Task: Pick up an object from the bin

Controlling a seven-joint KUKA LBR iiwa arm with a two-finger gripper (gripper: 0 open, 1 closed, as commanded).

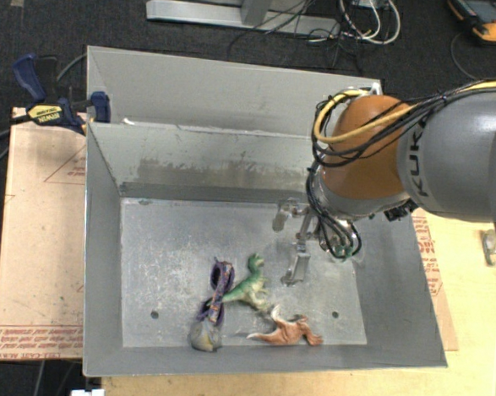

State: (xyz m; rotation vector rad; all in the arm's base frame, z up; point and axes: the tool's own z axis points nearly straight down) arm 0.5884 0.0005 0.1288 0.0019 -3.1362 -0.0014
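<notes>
My gripper (pixel 290 253) hangs over the middle of the bin floor, right of centre, with its fingers apart and nothing between them. Its lower fingertip (pixel 291 277) ends just up and to the right of a green toy dinosaur (pixel 249 284), a small gap apart from it. Below that, near the bin's front wall, lies an orange-pink toy dinosaur (pixel 288 331) on its side.
Left of the green dinosaur sits a purple, ribbon-like figure (pixel 219 289), with a grey lump (pixel 206 338) at its lower end. These things cluster at the front middle of the floor. The arm with its orange cover and cables overhangs the bin's right side.
</notes>
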